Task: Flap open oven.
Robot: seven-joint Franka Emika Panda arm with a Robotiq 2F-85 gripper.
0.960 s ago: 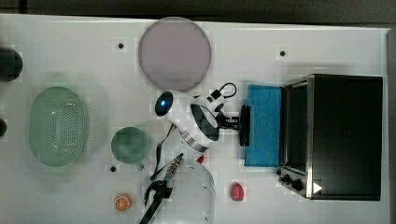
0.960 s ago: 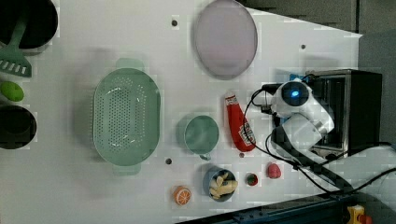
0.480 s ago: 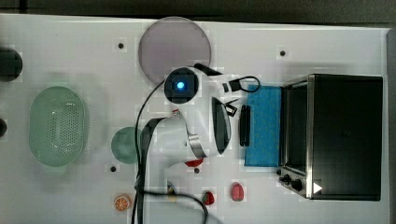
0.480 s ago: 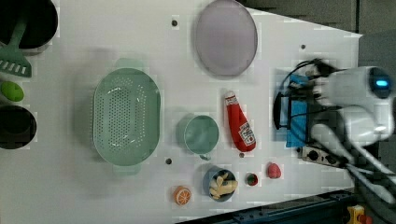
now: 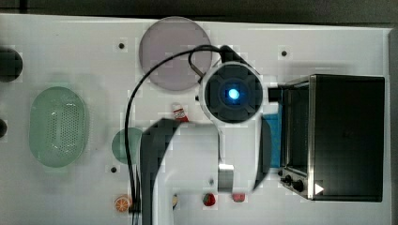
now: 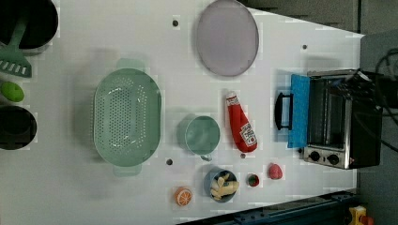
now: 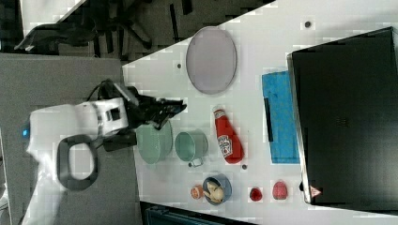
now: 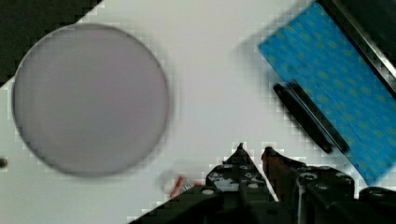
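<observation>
The black oven [image 6: 347, 122] stands at the left view's right, its blue glass door [image 6: 299, 110] folded down flat on the table and the dark bar handle [image 6: 280, 111] pointing away from the oven. The wrist view takes in the door [image 8: 336, 79] and handle [image 8: 308, 116] from high up. My gripper [image 8: 253, 149] hangs well above the table, apart from the handle, its fingertips close together with nothing between them. In the right view the gripper [image 7: 180, 108] sits far to the left of the oven [image 7: 347, 112]. The arm [image 5: 206, 154] covers the table's middle in the top view.
A purple plate [image 6: 227, 37] lies near the back. A ketchup bottle [image 6: 241, 124], green cup [image 6: 201, 136] and green colander [image 6: 126, 117] sit mid-table. A bowl of food [image 6: 220, 185], orange slice [image 6: 183, 197] and strawberry [image 6: 275, 171] line the front edge.
The arm has drawn back from the door handle and risen toward the top camera. It has moved to the left view's right edge, uncovering the oven. The door stays down.
</observation>
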